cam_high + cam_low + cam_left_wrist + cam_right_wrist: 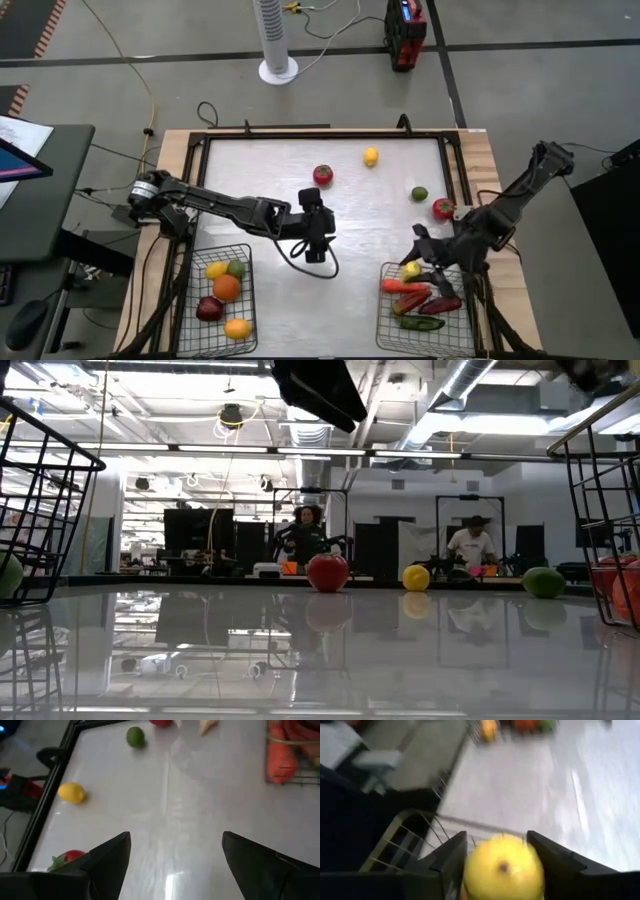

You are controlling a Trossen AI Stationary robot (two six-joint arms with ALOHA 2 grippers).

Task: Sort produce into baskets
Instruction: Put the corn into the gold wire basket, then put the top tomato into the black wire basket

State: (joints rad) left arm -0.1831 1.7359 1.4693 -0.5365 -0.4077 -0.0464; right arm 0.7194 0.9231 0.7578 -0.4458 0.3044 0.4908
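Between the right gripper's [497, 865] opening fingers sits a yellow fruit [504, 866], directly above the right basket [385, 325]; the left gripper [316, 250] hangs open and empty mid-table.

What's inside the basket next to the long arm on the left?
The left basket holds a yellow piece, a green one, an orange, a dark red one and another yellow one. Anything underneath them is hidden.
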